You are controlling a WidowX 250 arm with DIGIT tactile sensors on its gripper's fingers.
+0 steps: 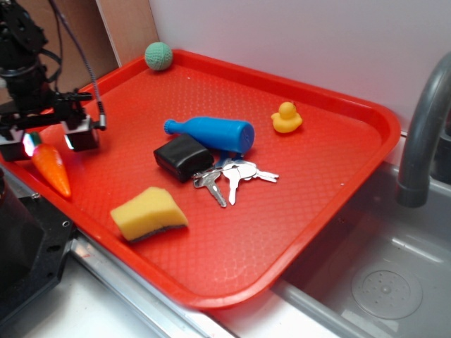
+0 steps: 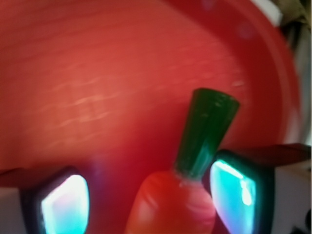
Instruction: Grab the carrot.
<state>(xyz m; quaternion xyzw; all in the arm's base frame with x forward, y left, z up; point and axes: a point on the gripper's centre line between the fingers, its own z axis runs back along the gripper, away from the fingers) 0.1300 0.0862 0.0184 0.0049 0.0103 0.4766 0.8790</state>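
Carrot (image 1: 53, 166) sits near the left edge of the red tray (image 1: 303, 204), green stub end up toward the gripper (image 1: 51, 139), orange tip pointing at the tray's front rim. Gripper hangs right over that stub end with its jaws spread wide, one pad either side. In the wrist view the green top (image 2: 204, 134) pokes up between the two glowing pads (image 2: 66, 204), closer to the right one, and nothing looks pinched yet. Rest of the tray, going away from the carrot: yellow sponge (image 1: 148, 213) nearby, then a black key fob (image 1: 182, 157) with keys (image 1: 232, 177), a blue bottle (image 1: 211, 134), a rubber duck (image 1: 286, 117), and a green ball (image 1: 158, 55) in the back corner.
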